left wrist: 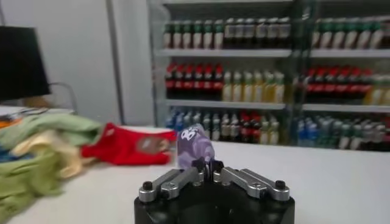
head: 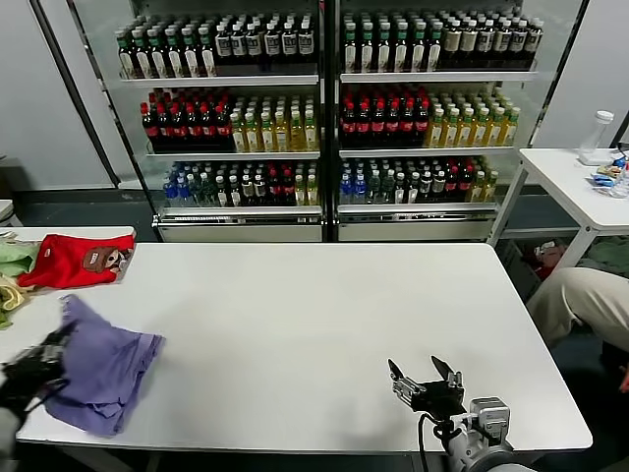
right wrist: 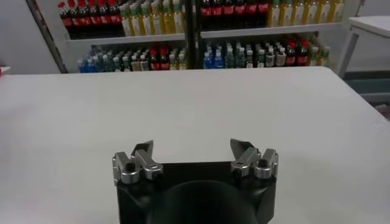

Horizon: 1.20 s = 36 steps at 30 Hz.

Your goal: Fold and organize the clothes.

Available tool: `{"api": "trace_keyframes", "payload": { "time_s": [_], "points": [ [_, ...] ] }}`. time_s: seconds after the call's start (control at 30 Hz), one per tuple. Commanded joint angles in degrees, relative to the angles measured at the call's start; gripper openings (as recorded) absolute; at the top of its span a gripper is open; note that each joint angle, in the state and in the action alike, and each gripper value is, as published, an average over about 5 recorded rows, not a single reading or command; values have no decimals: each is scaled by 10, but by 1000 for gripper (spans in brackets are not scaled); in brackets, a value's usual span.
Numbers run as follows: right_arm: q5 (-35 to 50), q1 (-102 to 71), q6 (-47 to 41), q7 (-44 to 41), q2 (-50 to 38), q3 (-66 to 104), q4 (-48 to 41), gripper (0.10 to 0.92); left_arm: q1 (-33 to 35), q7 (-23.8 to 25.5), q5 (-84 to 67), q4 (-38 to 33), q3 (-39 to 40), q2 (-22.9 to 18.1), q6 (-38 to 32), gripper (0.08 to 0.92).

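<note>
Left gripper (head: 44,359) raised above the left part of the white surface (head: 314,324), fingers (left wrist: 198,172) pinched shut on a fold of one lavender T-shirt (head: 103,364); dark print showing just beyond the fingertips. Rest of the shirt hanging down from the fingers. Right gripper (head: 423,379) idle above the near edge, fingers (right wrist: 139,159) spread wide, gripping nothing. One red shirt (head: 74,261) well beyond the left fingers; green and yellow garments (left wrist: 36,152) beside it, perhaps three.
</note>
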Motion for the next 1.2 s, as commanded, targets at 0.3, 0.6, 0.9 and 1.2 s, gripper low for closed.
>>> {"api": "trace_keyframes", "payload": {
  "time_s": [0.3,0.6,0.9,1.2],
  "points": [
    [-6,-33,0,0,0,34,19,823,-136,-15,188,53,650,-222,-104,114],
    [-7,-34,0,0,2,42,19,823,-196,-2,155,9,547,-179,-182,247],
    [-9,11,0,-6,3,30,-12,823,-141,19,232,63,308,-75,-311,507],
    [-23,142,2,-47,21,-62,-145,823,-85,20,273,108,257,-80,-373,763]
  ]
}}
